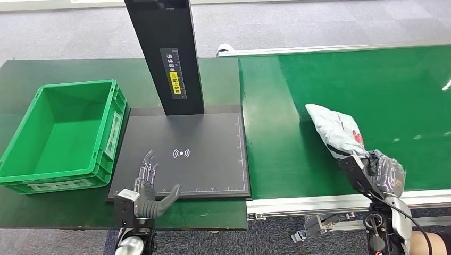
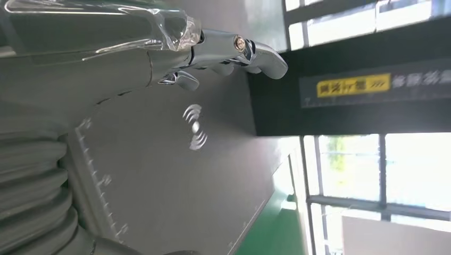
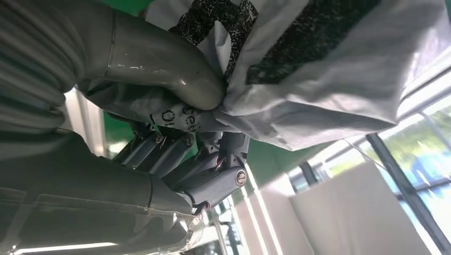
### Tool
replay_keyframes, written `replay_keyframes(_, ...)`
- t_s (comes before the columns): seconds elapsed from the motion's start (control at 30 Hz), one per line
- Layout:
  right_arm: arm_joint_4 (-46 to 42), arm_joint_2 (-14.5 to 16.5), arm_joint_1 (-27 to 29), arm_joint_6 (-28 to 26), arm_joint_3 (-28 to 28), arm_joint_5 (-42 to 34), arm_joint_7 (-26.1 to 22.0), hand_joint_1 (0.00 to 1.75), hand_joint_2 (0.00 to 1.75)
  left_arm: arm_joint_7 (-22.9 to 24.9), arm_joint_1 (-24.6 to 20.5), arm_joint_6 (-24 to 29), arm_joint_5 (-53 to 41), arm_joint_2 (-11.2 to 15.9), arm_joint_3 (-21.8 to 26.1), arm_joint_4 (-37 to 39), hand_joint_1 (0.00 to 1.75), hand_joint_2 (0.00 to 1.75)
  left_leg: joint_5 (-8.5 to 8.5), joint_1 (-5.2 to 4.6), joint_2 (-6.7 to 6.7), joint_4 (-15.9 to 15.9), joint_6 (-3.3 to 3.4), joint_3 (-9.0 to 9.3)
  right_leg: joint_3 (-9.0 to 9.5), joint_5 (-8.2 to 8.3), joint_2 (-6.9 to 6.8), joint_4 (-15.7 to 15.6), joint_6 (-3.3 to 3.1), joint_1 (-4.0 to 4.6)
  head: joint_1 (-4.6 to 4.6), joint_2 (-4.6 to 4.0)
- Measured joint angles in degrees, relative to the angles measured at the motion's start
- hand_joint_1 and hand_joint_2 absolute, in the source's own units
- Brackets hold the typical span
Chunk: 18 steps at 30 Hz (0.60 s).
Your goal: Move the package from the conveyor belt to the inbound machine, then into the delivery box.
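Right hand: the right hand (image 1: 384, 172) is seen at the near edge of the conveyor belt (image 1: 319, 79), closed around the near end of the package (image 1: 338, 128); in the right wrist view the thumb is pressed on the wrinkled plastic from one side and the dark fingers (image 3: 213, 172) are curled under it from the other.
Package: a white plastic mailer bag with dark and red print, gripped at one end, its far end stretched out over the green belt; whether it is lifted off the belt cannot be told.
Left hand: the left hand (image 1: 150, 183) is held open over the near left corner of the inbound machine (image 1: 213, 159), fingers spread, nothing in it.
Inbound machine: a flat black pad with a white signal mark (image 2: 194, 127) and ruler marks along its edges; a black upright post (image 1: 167, 53) is set at its far side.
Delivery box: the green delivery box (image 1: 64, 175) is placed just beside the pad on the left.
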Motion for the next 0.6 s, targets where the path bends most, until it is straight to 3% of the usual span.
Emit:
replay_keyframes(0.13, -10.91, 0.15, 2.32, 2.92, 4.15, -1.46, 1.1, 1.75, 1.75, -0.52, -0.28, 1.2, -0.37, 0.37, 2.22, -1.65, 0.0, 1.75, 0.0, 0.01, 0.09, -0.02, 0.0, -0.01, -0.03, 0.0, 0.02, 0.01, -0.01, 0.01, -0.01, 0.01)
replay_keyframes(0.27, -17.79, 0.19, 1.11, 6.34, 10.09, -0.6, 1.49, 1.75, 1.75, -1.0, -1.23, 1.76, -0.87, 0.75, 4.51, -2.15, 0.0, 1.75, 0.02, 0.01, 0.14, -0.03, 0.0, 0.02, 0.01, 0.01, 0.04, 0.01, -0.01, 0.03, -0.01, 0.01)
replay_keyframes(0.43, -18.32, 1.2, -4.2, 9.57, 20.14, 0.94, 1.89, 1.75, 1.75, -1.44, -3.08, 1.26, -1.54, 0.82, 5.45, -1.64, 0.0, 1.75, 0.08, 0.01, 0.15, -0.02, 0.02, 0.06, 0.06, 0.02, 0.05, 0.02, -0.01, 0.03, 0.01, 0.0)
replay_keyframes(0.6, -15.04, 4.71, -9.82, 10.87, 29.85, -0.23, 2.83, 1.75, 1.75, -1.4, -5.0, 1.18, -1.57, 0.23, 5.45, -0.5, 0.0, 1.75, 0.09, 0.02, 0.14, -0.01, 0.02, 0.08, 0.04, 0.02, 0.04, 0.03, -0.01, 0.04, 0.01, 0.01)
